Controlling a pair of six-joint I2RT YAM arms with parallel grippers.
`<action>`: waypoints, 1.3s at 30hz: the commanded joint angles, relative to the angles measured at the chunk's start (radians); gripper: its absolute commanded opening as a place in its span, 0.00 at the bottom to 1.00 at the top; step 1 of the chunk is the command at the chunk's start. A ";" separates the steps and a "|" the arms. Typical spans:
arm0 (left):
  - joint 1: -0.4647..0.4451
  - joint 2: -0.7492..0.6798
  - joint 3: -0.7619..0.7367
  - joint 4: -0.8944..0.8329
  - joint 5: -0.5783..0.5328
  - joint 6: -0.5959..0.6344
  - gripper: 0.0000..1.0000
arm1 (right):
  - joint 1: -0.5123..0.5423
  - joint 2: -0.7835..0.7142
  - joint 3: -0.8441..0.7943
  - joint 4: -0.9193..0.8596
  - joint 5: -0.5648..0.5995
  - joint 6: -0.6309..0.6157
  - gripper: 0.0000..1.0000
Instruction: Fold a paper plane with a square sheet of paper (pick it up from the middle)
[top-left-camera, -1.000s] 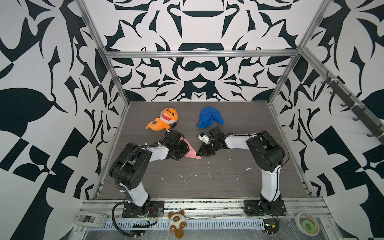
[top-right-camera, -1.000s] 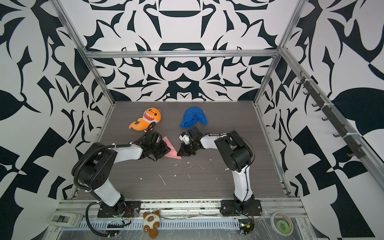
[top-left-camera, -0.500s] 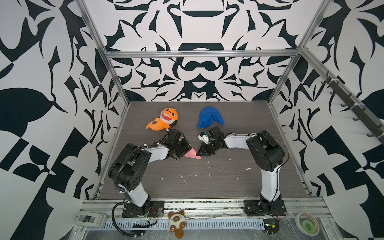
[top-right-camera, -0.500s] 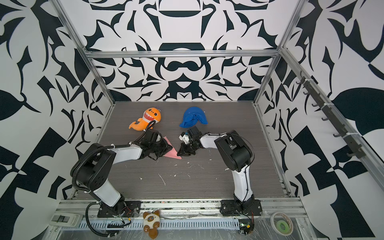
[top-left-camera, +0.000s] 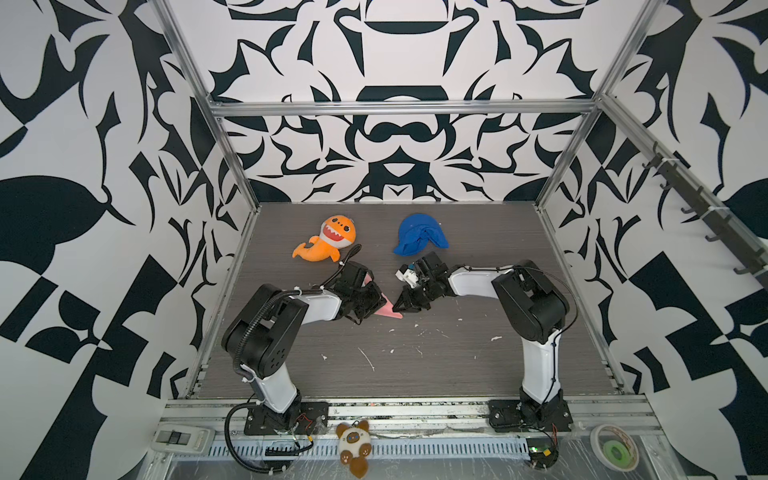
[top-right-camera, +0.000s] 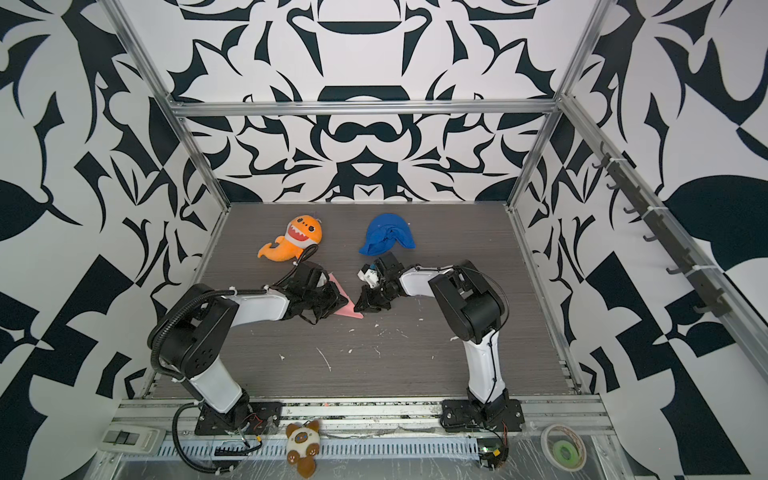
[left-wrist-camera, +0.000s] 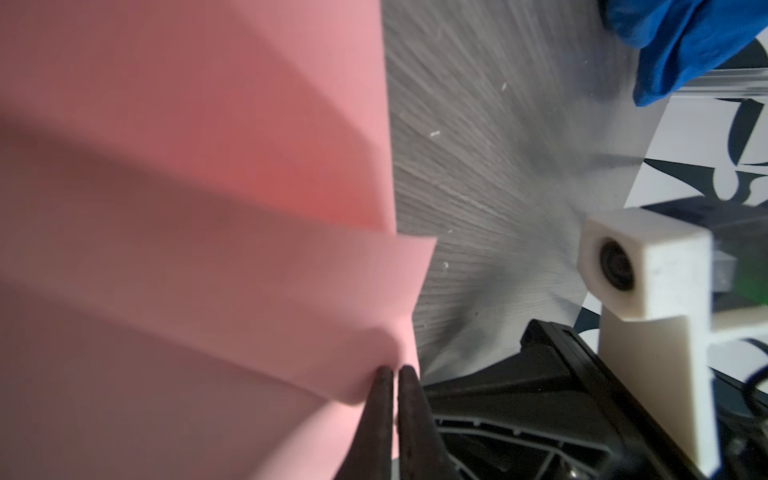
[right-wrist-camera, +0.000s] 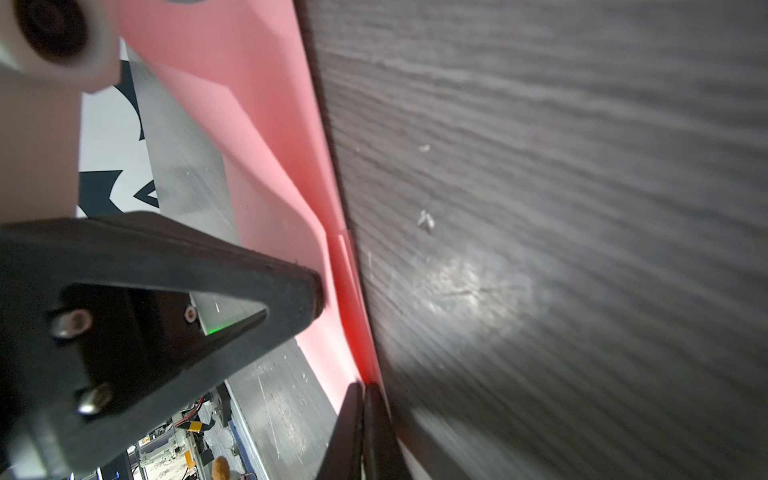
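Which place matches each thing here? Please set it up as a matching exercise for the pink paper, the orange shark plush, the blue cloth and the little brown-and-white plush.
Things:
1. pink paper
2. orange shark plush
3. blue cloth
4. brown-and-white plush

Places:
A. on the front rail, off the grey table
B. far side of the table, toward the right arm
C. folded, gripped by the left gripper and the right gripper
D. far side of the table, toward the left arm

Pairs: 1-C, 2-D, 3-B, 4-A.

Top views bright, even, edges bent; wrist views blurry, pink paper (left-wrist-camera: 187, 270) shadowed.
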 joint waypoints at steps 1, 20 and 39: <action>-0.002 0.021 0.007 -0.067 -0.039 0.014 0.09 | -0.003 0.054 -0.017 -0.126 0.118 -0.016 0.09; -0.002 0.045 0.019 -0.131 -0.078 0.020 0.08 | -0.015 -0.114 -0.051 -0.063 0.090 -0.014 0.18; -0.002 0.045 0.025 -0.141 -0.084 0.014 0.08 | 0.040 -0.113 0.007 0.070 0.047 0.098 0.09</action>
